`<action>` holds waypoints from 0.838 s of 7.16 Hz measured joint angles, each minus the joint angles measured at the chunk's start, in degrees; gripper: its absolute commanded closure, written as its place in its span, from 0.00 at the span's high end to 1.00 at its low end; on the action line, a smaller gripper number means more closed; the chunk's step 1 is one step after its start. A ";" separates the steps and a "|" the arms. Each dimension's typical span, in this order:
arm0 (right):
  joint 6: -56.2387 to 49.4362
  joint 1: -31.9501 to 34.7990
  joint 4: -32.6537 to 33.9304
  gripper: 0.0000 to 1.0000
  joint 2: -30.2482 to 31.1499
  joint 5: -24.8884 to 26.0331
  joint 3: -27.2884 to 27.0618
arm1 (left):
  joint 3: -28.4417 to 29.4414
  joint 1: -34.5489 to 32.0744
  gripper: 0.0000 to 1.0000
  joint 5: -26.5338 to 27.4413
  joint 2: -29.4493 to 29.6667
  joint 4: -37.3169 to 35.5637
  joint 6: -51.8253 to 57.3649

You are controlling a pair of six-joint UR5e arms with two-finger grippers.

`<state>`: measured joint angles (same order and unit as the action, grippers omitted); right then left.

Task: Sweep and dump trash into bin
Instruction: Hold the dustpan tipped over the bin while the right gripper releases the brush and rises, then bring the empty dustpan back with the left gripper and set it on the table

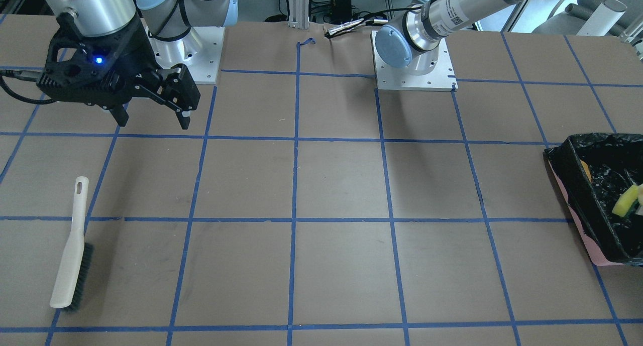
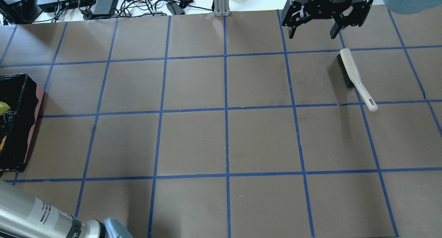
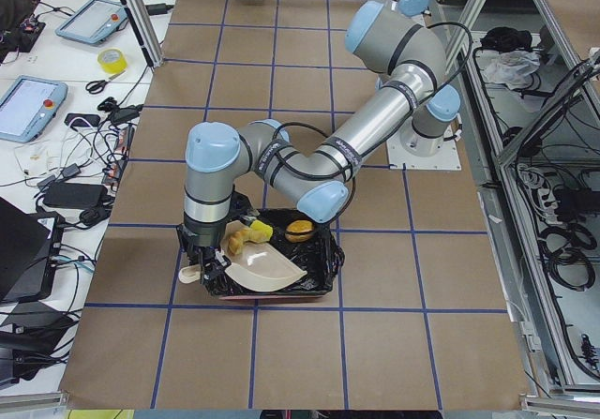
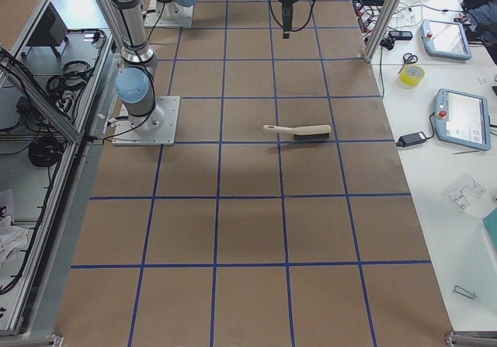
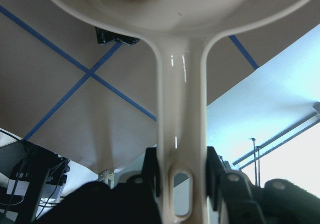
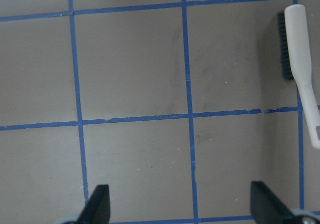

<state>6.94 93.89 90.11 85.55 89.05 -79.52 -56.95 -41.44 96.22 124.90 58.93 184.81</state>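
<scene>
Dustpan handle is pinched between the left gripper's fingers, both pads tight on it. Pan sits over the bin opening, above the black liner. Sponge lies in the bin, yellow side up. Roll is in the bin too, on its robot side. Pastry is just beside the sponge at the pan's rim; can't tell if it rests on the pan or in the bin. Well apart from the bin, at the table's other end, brush lies on the paper. Right gripper hovers above that end, brush off to one side below it, fingers spread, holding nothing.
</scene>
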 measured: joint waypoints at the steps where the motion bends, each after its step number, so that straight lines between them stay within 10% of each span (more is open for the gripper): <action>1: -0.12 0.10 -0.15 1.00 1.27 -0.49 -0.62 | -4.05 -0.08 0.00 0.09 -1.61 -4.64 1.20; 6: -0.55 0.15 -3.81 1.00 4.61 -0.66 -3.95 | -14.28 0.29 0.00 -0.78 -9.04 -7.95 3.13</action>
<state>6.40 94.04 86.30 90.16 88.39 -83.47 -71.23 -41.15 95.44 115.86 50.98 187.95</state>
